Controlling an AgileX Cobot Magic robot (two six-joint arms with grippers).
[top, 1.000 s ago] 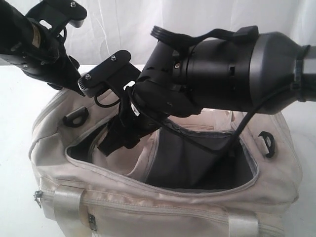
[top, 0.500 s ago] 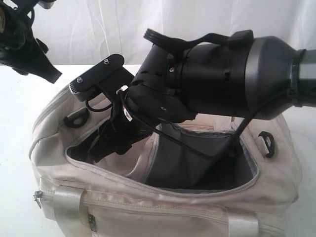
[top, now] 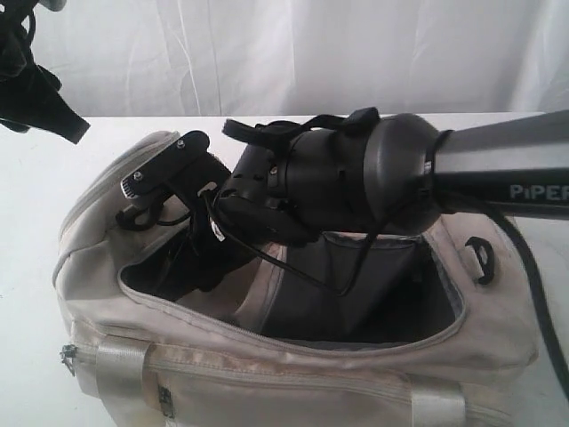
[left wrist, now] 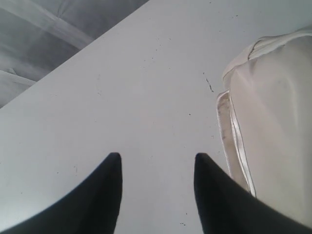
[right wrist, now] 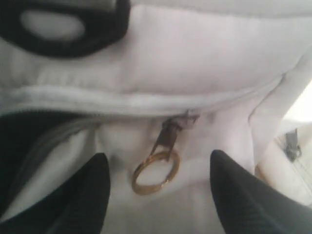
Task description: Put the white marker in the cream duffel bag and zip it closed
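The right arm (top: 338, 182) is matte black at the wrist and swells into a rounded dark grey joint (top: 400, 169). Behind that joint runs a grey tube (top: 507, 156) lettered "PIPER" in white. Ahead of the joint sits a flat black bracket (top: 169, 165) with two silver screws (top: 181, 142). Black cables (top: 267, 127) trail from the joint along the wrist. The left claw (left wrist: 156, 158) and right claw (right wrist: 156, 158) have black, tapering fingers (left wrist: 105, 190).

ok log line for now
duffel bag: open | right gripper: open at zipper ring | left gripper: open over table | marker: unseen
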